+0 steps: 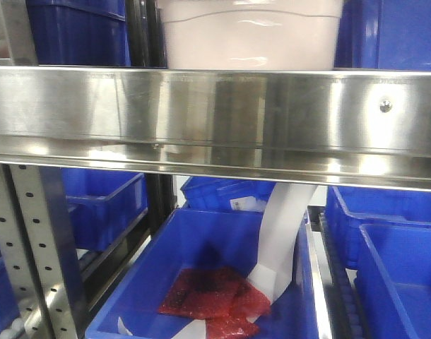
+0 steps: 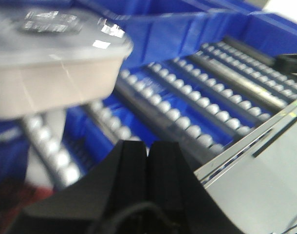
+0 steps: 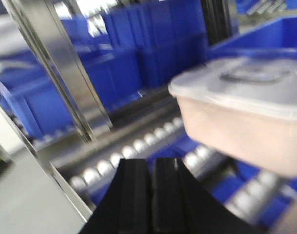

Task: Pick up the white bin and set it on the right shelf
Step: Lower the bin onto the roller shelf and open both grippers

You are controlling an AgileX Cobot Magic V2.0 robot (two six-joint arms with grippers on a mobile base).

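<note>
The white bin (image 1: 251, 35) stands on the right shelf, just behind its shiny steel front rail (image 1: 215, 113), with blue bins on either side. In the left wrist view the white bin (image 2: 51, 83) is blurred at the upper left, resting over the roller tracks. My left gripper (image 2: 148, 146) is below and to its right, shut and holding nothing. The right wrist view shows the lidded white bin (image 3: 241, 122) at the right. My right gripper (image 3: 151, 163) sits lower left of it, shut and holding nothing. Neither gripper touches the bin.
Blue open bins (image 1: 396, 32) flank the white bin. Below the rail, a blue bin (image 1: 166, 282) holds a red bag (image 1: 212, 296) and a white paper strip (image 1: 282, 233). A perforated upright (image 1: 39, 247) stands at the left. Roller tracks (image 2: 197, 112) line the shelf.
</note>
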